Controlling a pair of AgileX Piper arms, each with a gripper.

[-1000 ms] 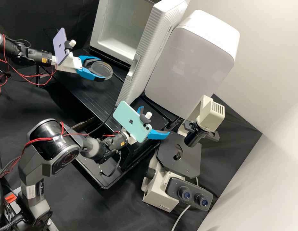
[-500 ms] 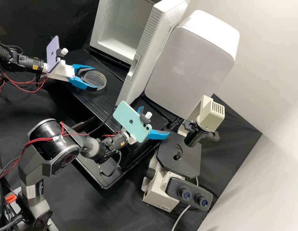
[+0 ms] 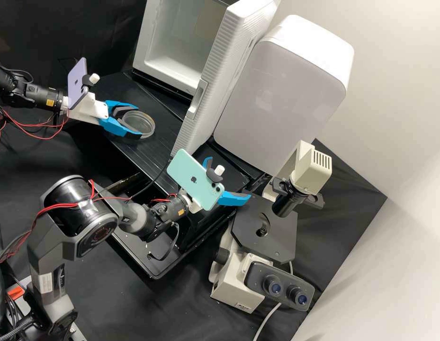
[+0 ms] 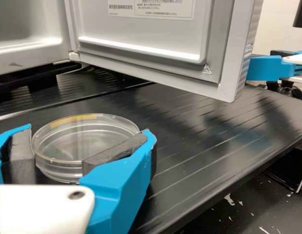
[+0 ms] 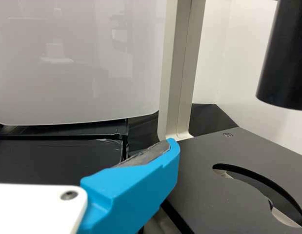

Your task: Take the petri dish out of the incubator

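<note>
- Since the earlier frames the left pincer [image 3: 131, 122] has carried the petri dish [image 3: 140, 124] leftward and lower in the high view. It is now farther from the incubator [image 3: 182, 33] and closer to the tabletop [image 3: 148, 154]. The right arm has kept its place.
- The tabletop is a black ribbed surface running from the upper left towards the middle of the high view, with black cloth spread around it.
- The incubator is a white cabinet at the top centre of the high view. Its door [image 3: 215, 80] is swung wide open and its pale interior is exposed.
- A grey and white microscope [image 3: 243, 284] stands at the lower right of centre, with its eyepieces towards the bottom edge and its black stage [image 3: 264, 232] above them.
- The right pincer [image 3: 235, 198] hangs at the middle of the high view, just over the near edge of the microscope stage. It is open.
- The left pincer sits at the upper left of the high view, closed on the petri dish, with a dark pad [image 4: 114, 152] against the dish's wall on each side.
- The petri dish is clear, round and lidded. It is outside the incubator, level, and low over the ribbed tabletop in front of the open door. Whether it touches the surface cannot be told.
</note>
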